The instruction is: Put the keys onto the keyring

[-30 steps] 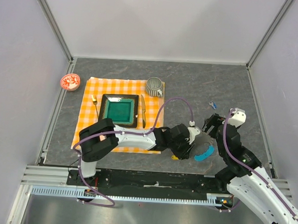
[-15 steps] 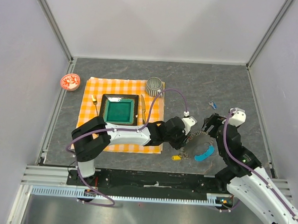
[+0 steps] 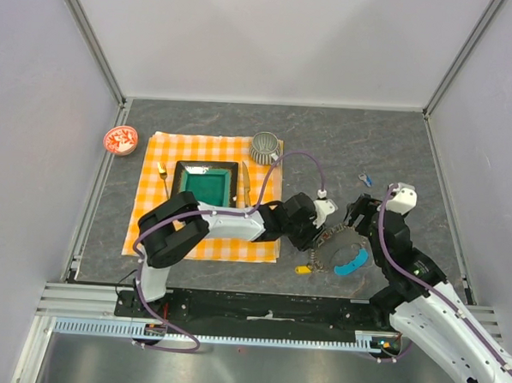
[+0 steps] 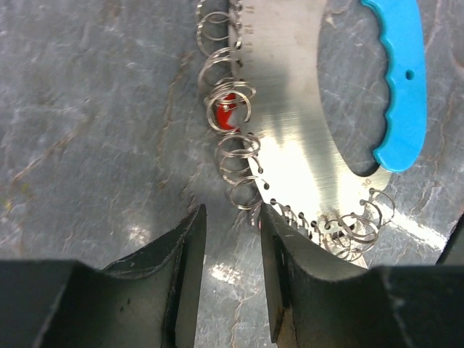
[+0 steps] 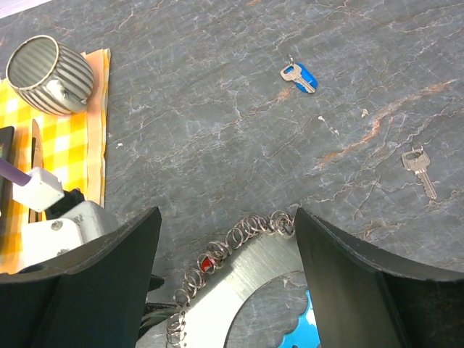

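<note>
Left gripper (image 4: 232, 217) hovers part-spread at the ringed rim of the keyring (image 4: 290, 123), pinching nothing; right gripper (image 5: 228, 217) gapes wide above it. Red key (image 4: 228, 116) and yellow key seem threaded; blue key (image 5: 299, 76) and plain key lie loose, so some work remains.

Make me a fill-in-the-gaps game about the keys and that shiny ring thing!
The keyring has a ___ plastic handle.
Tucked under it peeks the hidden key, whose head is ___.
Farther off lie ___ loose keys: the blue-headed key and the plain silver key.
Missing words: blue, red, two.
</note>
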